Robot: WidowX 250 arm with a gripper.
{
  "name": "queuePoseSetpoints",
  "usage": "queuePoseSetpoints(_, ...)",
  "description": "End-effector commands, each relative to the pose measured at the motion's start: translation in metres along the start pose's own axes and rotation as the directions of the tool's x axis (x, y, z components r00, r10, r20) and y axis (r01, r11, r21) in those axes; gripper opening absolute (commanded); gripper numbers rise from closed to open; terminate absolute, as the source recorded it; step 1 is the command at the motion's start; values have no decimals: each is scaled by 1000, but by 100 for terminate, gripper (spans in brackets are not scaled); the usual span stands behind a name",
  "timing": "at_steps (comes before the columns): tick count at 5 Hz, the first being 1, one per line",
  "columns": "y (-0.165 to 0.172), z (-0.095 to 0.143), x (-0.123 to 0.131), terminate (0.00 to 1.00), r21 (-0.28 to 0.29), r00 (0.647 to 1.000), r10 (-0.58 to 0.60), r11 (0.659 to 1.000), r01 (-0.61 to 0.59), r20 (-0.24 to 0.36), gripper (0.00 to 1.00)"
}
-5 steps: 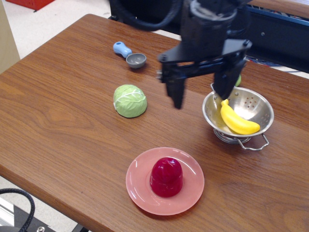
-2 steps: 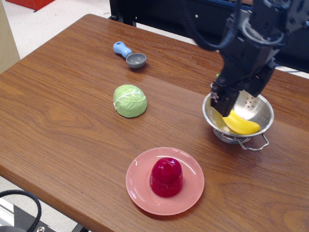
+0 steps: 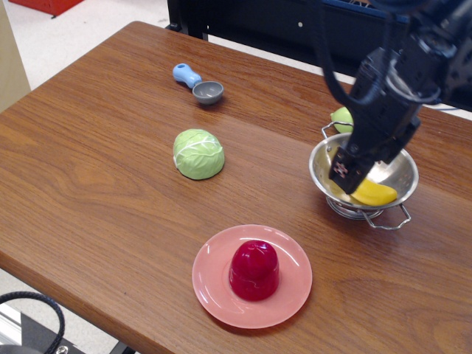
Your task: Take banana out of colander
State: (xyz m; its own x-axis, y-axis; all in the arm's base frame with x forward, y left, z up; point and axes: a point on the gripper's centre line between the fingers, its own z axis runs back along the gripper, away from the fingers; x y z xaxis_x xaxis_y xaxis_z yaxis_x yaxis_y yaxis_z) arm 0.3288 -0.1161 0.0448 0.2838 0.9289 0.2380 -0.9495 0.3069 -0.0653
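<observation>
The steel colander stands at the right of the wooden table. The yellow banana lies inside it; only its right end shows, the rest is hidden behind my gripper. My gripper reaches down into the colander's left half, right over the banana. I see it side-on as one dark finger with its tip low in the bowl. The other finger is hidden, so I cannot tell whether the jaws are open or closed on the banana.
A pale green fruit sits just behind the colander. A green cabbage lies at mid-table. A grey scoop with a blue handle is at the back. A pink plate with a red object sits near the front edge.
My gripper swung right from beside the colander, turned side-on and dropped into the bowl onto the banana. The banana and colander have not visibly moved.
</observation>
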Motion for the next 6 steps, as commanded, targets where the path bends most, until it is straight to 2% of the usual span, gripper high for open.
queuePoseSetpoints(1,-10,-1,7,0,-61,999,48,997,-49,-25,100)
queuePoseSetpoints(3,-8,-15,4,0,-18,997,65,998,-66,-30,100)
queuePoseSetpoints(4,-8,-20,6,0,-12,997,66,998,-67,-29,0)
queuePoseSetpoints(6,-16,-8,24,0,-32,996,91,995,-91,-12,0)
